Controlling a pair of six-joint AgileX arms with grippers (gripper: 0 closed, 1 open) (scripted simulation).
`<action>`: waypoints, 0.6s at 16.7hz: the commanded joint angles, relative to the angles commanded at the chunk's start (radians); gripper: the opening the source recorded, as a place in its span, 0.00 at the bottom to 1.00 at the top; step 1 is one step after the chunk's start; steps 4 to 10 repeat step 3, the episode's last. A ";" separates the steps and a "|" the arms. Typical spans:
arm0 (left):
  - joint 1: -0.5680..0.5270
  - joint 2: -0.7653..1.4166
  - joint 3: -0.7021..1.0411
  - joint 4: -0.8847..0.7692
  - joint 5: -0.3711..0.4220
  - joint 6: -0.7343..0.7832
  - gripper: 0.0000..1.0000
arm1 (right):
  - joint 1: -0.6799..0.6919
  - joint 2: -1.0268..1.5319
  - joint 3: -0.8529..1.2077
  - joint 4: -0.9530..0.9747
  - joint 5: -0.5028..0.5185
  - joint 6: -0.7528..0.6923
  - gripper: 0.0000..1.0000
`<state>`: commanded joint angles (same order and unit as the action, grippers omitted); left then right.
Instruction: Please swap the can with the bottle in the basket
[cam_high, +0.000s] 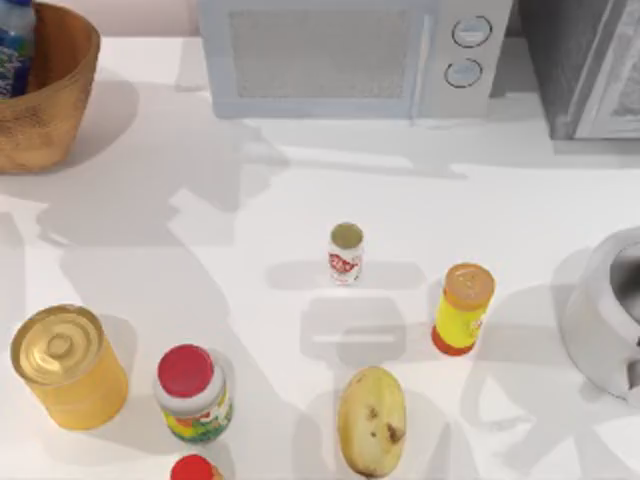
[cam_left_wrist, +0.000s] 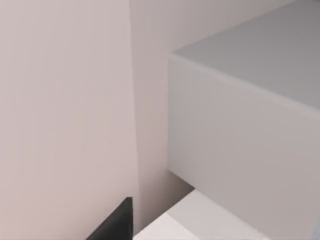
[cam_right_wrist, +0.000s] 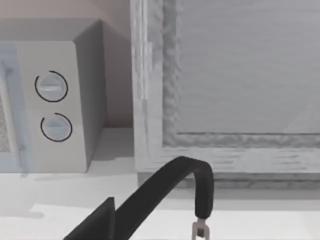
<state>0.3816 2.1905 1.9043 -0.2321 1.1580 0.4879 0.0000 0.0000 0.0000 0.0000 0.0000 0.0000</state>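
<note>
- Two things have to change places: the can (cam_high: 346, 252) stands upright on the open white surface (cam_high: 250, 210), and the bottle (cam_high: 15, 45) stands inside the basket (cam_high: 55, 110) at the far left corner in the top view
- Judging by its slim metal body, the can should be light and stiff but smooth, so it could slip or tip; a grip across the labelled middle, below the metal top, looks safest
- Its nearest neighbours are a yellow bottle with an orange cap (cam_high: 463, 310) to one side and a potato (cam_high: 371, 420) nearer the front, both apart from it, so a descent from above has room
- By the look of it the bottle is plastic, somewhat heavier if full, and slick on its label; the basket wall hides its lower body, so the pale top and shoulder are the likely hold, taken from above
- Neither end effector can be placed relative to these things, and I cannot tell whether either is released or clenched
- Left wrist view faces a pale wall and a grey box; right wrist view faces the microwave (cam_right_wrist: 52, 105) and a dark curved handle (cam_right_wrist: 192, 180)
</note>
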 joint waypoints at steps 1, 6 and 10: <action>0.000 0.000 0.000 0.000 0.000 0.000 1.00 | 0.000 0.000 0.000 0.000 0.000 0.000 1.00; 0.000 0.000 0.000 0.000 0.000 0.000 1.00 | 0.000 0.000 0.000 0.000 0.000 0.000 1.00; 0.000 0.000 0.000 0.000 0.000 0.000 1.00 | 0.000 0.000 0.000 0.000 0.000 0.000 1.00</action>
